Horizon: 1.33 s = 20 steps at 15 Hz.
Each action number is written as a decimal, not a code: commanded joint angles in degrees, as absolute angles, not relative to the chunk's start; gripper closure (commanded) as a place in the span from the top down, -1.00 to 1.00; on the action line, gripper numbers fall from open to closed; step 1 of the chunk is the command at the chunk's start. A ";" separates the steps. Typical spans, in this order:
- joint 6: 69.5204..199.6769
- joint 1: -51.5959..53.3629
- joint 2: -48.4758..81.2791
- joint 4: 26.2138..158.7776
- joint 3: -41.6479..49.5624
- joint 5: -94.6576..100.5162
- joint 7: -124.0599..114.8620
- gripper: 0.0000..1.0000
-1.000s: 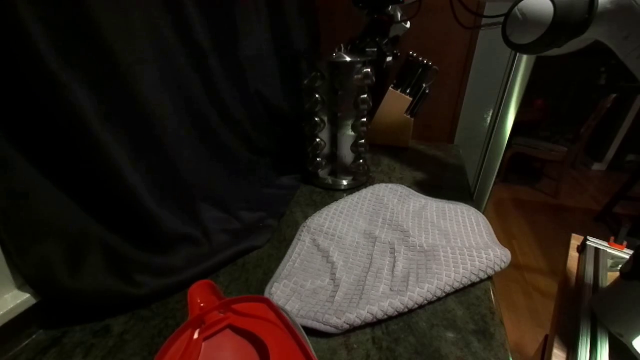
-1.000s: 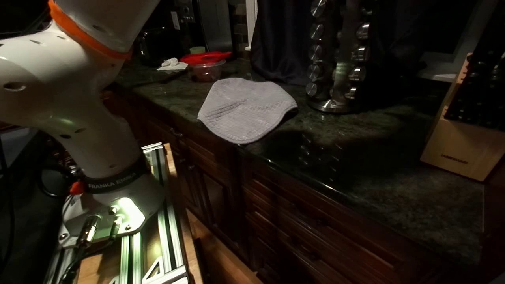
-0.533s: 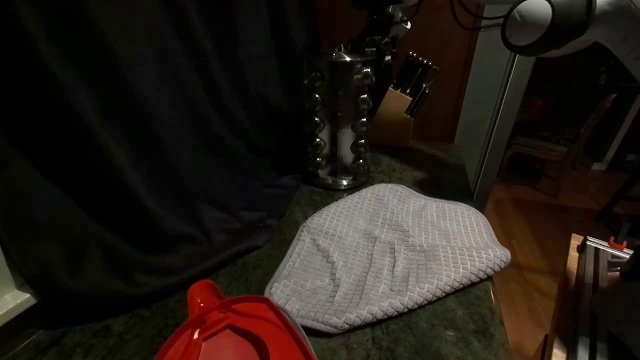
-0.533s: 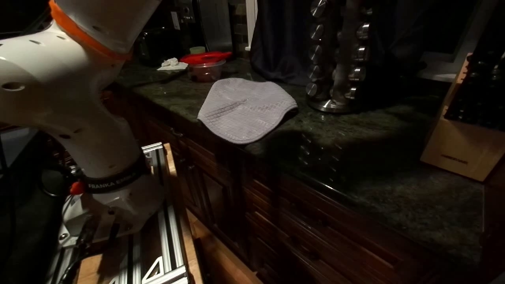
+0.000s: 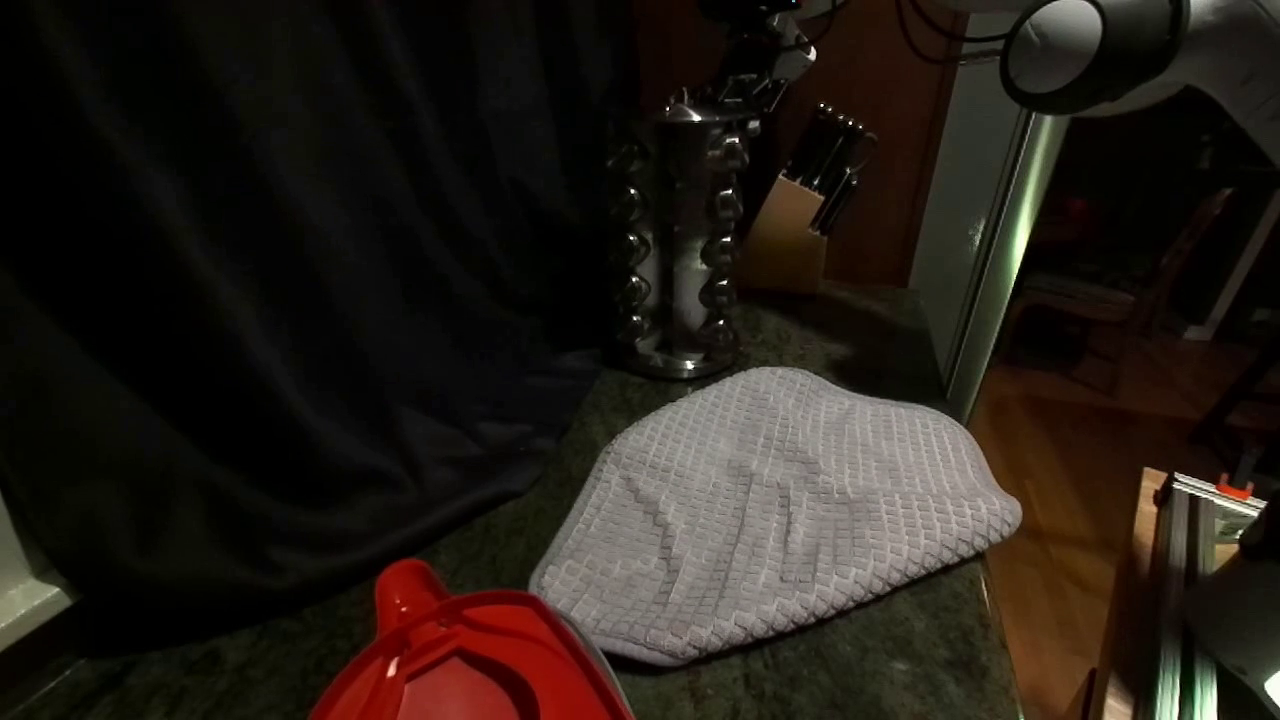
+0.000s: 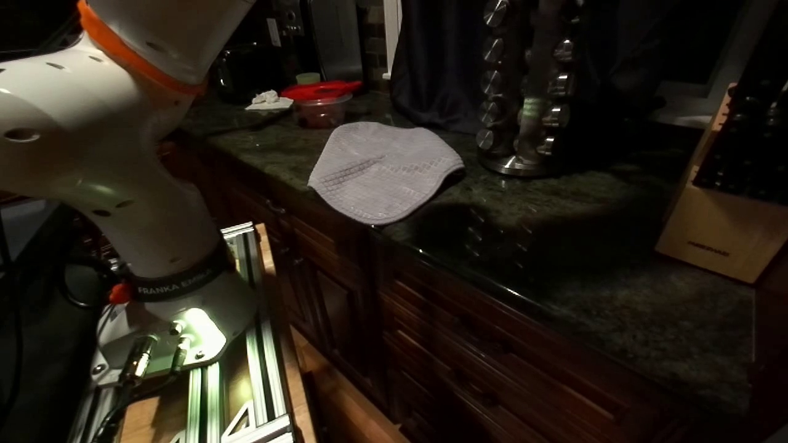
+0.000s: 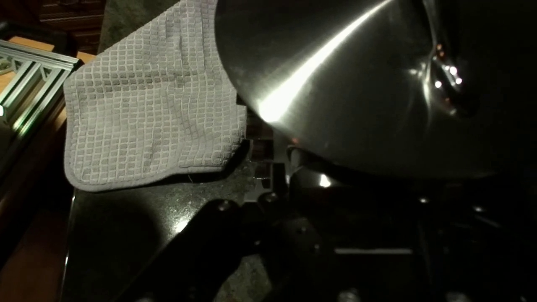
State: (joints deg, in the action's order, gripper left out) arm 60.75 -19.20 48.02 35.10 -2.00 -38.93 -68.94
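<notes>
Fingers (image 7: 280, 180) have swung inward, a jar (image 7: 312, 182) on the rack (image 7: 335, 92) just beside them; clamped or not, can't tell!

I am in a kitchen: the spice rack (image 5: 690, 240) stands on a dark counter (image 6: 585, 191), a knife block (image 6: 717, 221) near it, wooden drawers (image 6: 505, 344) lower than it.

Dim, deep shadows, glare on rack top (image 7: 356, 92)

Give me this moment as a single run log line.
jaws: near top of spice rack | grip: too dark to tell | gray cloth: creased, on counter | knife block: also on counter
</notes>
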 commanded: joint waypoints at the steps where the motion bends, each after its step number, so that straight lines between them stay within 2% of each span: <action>1: 61.53 -19.48 48.81 34.34 -2.60 -40.32 -70.45 -0.50; 20: 62.85 -19.02 47.91 31.56 -1.26 -36.56 -64.78 -0.50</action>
State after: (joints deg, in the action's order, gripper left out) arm 61.93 -19.06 48.05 34.15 -1.73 -37.68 -66.40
